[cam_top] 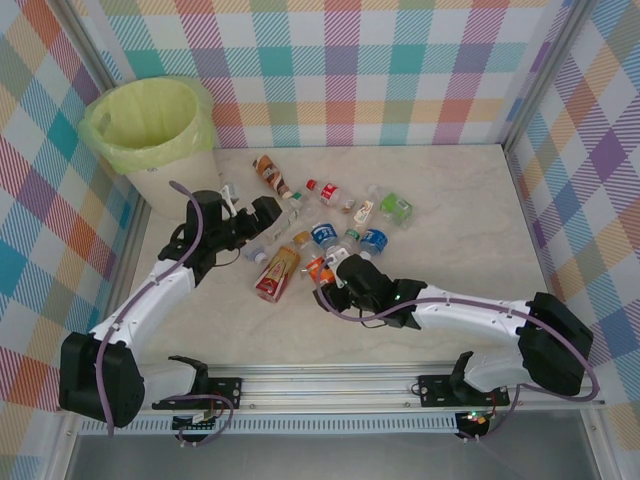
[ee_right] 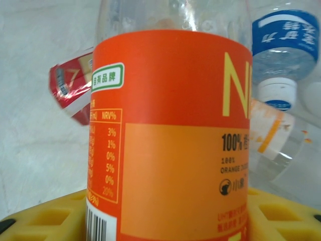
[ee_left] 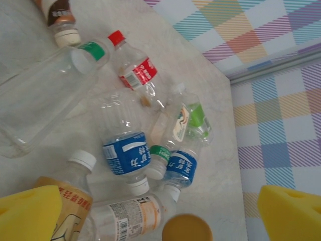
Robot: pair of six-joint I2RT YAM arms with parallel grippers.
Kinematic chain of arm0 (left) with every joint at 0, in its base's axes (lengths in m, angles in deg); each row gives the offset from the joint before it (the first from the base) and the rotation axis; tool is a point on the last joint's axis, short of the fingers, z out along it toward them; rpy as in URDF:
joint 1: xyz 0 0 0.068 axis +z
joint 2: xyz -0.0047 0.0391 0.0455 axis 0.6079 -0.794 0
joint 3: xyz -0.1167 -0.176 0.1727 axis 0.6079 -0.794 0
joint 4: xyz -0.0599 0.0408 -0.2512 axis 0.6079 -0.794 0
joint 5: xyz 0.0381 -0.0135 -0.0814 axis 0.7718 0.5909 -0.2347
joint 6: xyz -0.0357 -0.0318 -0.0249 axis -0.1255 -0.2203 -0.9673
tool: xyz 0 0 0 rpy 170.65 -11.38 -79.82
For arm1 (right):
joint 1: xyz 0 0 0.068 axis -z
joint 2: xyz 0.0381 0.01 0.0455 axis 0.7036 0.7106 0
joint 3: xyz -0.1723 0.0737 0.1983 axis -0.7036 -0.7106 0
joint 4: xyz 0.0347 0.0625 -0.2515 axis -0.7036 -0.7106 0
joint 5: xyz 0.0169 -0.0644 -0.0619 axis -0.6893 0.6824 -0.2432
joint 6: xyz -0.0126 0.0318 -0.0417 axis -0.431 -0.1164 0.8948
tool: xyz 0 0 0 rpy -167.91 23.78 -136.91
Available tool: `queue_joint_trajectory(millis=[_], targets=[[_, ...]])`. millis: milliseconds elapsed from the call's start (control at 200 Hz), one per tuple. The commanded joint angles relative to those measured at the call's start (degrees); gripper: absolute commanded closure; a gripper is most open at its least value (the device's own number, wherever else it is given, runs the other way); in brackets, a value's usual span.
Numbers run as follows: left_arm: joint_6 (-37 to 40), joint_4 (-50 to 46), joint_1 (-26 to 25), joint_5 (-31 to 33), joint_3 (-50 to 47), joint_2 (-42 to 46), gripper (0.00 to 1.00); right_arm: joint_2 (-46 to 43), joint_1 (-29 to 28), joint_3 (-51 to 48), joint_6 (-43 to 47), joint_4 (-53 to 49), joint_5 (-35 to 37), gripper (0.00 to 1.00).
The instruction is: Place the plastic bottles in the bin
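Right of the bin (cam_top: 150,125), whose yellow-green bag (cam_top: 110,140) folds over its rim at the table's far left corner, the plastic bottles (cam_top: 322,236) lie scattered across the pale table (cam_top: 470,200). A brown-labelled bottle (cam_top: 268,172) lies at the cluster's far edge, toward the bin. Nearest the bin, the left gripper (cam_top: 268,222) hovers above the cluster with its yellow pads (ee_left: 30,216) spread wide apart. Farther from the bin, at the cluster's near edge, the right gripper (cam_top: 328,280) is clamped on an orange-labelled bottle (ee_right: 170,140), its label pressed between that gripper's fingers (ee_right: 45,218), with a blue-labelled bottle (ee_right: 286,40) just beyond.
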Motion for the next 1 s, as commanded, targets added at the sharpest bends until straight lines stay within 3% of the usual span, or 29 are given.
queue_joint_trajectory(millis=[0, 350, 550, 635, 785, 995], targets=[[0.2, 4.73, -1.18, -5.5, -0.16, -0.35, 0.0, -0.92, 0.61, -0.79, -3.88, 6.74, 1.43, 0.53], [1.47, 7.85, -8.99, -4.8, 1.28, -2.89, 0.0, -0.35, 1.18, -0.23, -4.11, 11.57, -0.38, 0.52], [2.14, 5.6, -10.21, -3.83, 3.87, -5.76, 0.03, -0.69, 1.15, -0.05, -3.05, 13.9, -2.76, 0.51], [2.92, 5.38, -10.39, -3.48, 4.54, -5.95, 0.1, -0.64, 1.13, 0.06, -2.35, 14.39, -3.83, 0.51], [3.23, 5.69, -10.4, -3.66, 4.98, -6.52, 0.37, -0.31, 1.1, 0.64, -2.06, 14.21, -5.59, 0.5], [4.18, 5.0, -10.55, -4.39, 5.28, -7.08, 0.58, -0.4, 1.16, 0.92, -2.34, 14.32, -5.88, 0.49]])
